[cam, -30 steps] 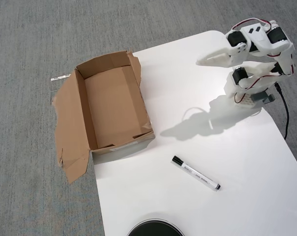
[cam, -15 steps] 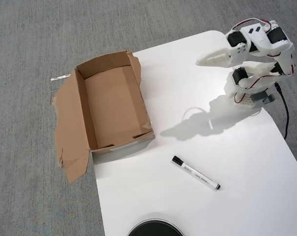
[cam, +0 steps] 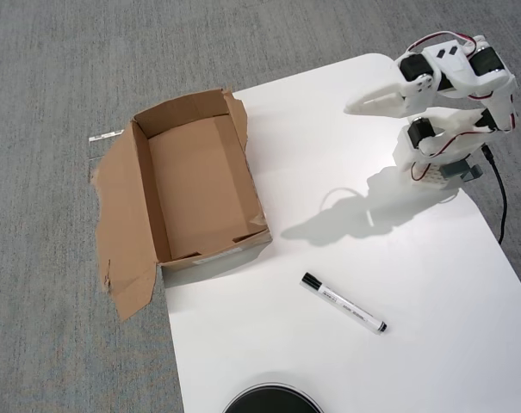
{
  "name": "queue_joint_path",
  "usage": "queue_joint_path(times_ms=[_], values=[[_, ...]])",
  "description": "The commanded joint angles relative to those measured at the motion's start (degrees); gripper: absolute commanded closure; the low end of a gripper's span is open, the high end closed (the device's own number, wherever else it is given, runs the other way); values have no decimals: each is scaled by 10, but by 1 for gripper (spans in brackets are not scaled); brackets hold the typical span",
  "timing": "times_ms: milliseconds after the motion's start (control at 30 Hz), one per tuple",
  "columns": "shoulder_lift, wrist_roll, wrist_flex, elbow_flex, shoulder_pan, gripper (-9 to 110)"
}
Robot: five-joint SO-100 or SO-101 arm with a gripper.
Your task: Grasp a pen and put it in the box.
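While a dark round object (cam: 271,401) is getting cut off by the bottom edge, the gripper (cam: 356,108) is pointing left with fingers together, holding nothing. Well apart from it, the pen (cam: 344,303) is lying on the white table (cam: 432,284), right of the box (cam: 191,185).

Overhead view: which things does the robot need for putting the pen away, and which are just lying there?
Needed for the job:
- the pen, lying on the white table
- the box, open and empty
- the gripper, holding nothing

Just lying about:
- the black round thing at the table's bottom edge
- the black cable beside the arm's base
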Motion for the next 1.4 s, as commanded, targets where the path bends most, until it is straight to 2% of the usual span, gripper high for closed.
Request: queue_joint_path(times_ms=[0,500,900,1067,1367], values=[[-68,-2,-7,-101,-4,101],[-386,-2,-7,-480,-4,101],[-556,-3,-6,-615,-10,101],[-588,-3,-6,-632,-63,101],[-588,-3,-6,-631,-240,101]])
